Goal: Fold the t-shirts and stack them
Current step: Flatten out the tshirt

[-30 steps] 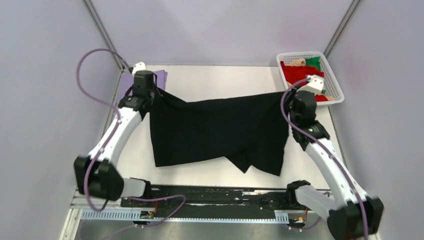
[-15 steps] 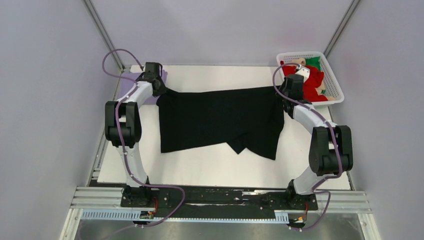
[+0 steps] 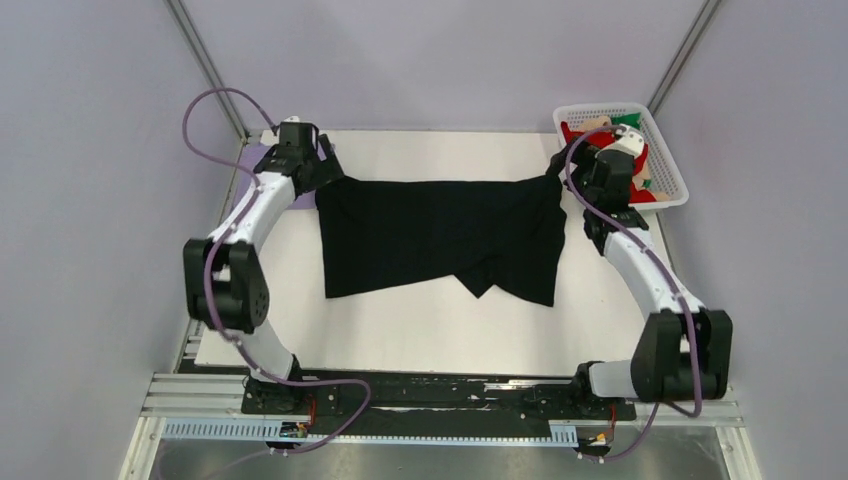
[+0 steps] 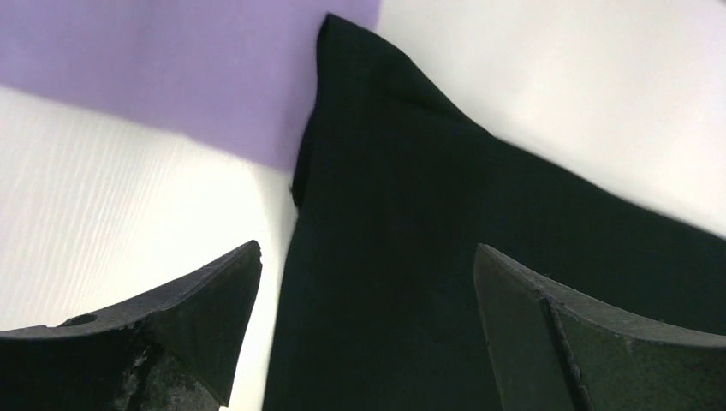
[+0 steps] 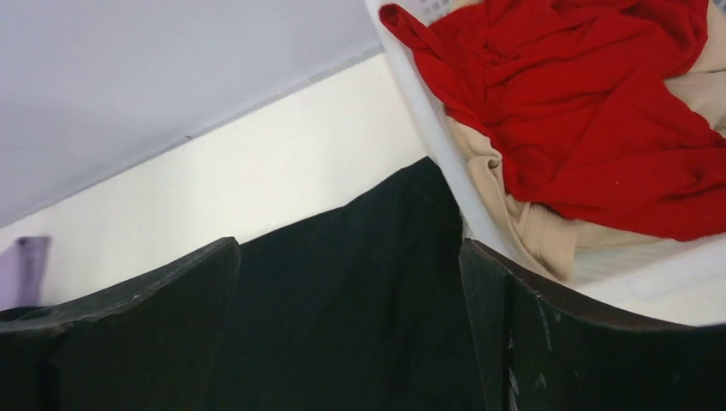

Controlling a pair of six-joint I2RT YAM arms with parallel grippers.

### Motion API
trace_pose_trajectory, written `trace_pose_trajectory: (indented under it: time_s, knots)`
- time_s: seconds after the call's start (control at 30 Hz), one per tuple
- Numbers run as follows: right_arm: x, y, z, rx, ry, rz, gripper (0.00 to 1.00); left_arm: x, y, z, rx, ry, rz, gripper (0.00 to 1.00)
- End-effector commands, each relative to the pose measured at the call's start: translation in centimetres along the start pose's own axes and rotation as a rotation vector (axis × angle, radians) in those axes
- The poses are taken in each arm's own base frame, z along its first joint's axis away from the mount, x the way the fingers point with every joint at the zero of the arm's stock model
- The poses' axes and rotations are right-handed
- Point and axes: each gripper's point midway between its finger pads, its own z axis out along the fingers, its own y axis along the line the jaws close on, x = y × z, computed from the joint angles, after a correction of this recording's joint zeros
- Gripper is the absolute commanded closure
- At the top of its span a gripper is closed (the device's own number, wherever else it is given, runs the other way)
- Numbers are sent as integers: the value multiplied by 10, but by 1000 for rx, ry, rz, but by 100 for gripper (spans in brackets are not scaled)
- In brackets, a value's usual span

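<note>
Black t-shirt (image 3: pixel 440 235) lies spread across the far half of the desk (image 3: pixel 420 330). In the left wrist view the left jaws gape wide above its corner, which overlaps the lavender t-shirt (image 4: pixel 171 68). In the right wrist view the right jaws gape wide above its other corner, just beside the basket (image 5: pixel 424 111) holding a red t-shirt (image 5: pixel 582 111).

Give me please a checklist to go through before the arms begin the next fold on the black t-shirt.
1. Left gripper open, holding nothing: ok.
2. Right gripper open, holding nothing: ok.
3. Black t-shirt spread flat on the table: not ok; its near edge is uneven, with a flap sticking out right of the middle.
4. Its far left corner clear of the lavender t-shirt: not ok; it lies over it.
5. Its far right corner clear of the basket: cannot tell; it ends right at the wall.
6. Red t-shirt and beige t-shirt inside the basket: ok.
</note>
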Motion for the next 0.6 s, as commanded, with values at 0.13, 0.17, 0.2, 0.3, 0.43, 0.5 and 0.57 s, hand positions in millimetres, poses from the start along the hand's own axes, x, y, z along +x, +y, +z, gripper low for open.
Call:
trace_pose_trajectory:
  time_s: [0.13,0.17,0.2,0.3,0.43,0.5,0.57]
  knots:
    - [-12,1,-88,-77,-70,139,0,-6,17,-155,123,-202,-58,0]
    - [-10,-5,-97,-62,-81,162,0,3,21,-165,135,-198,-63,0]
    - [-9,-9,-105,-56,-94,178,0,17,25,-169,137,-155,-57,0]
    - [-3,-16,-126,-62,-116,204,0,66,41,-174,116,-33,-59,0]
    - [8,-26,-143,-51,-131,243,0,126,56,-165,88,122,-61,0]
    - [10,-28,-146,-44,-129,232,0,146,65,-159,49,177,-66,0]
    - [14,-31,-147,-32,-114,229,0,161,69,-152,32,218,-67,0]
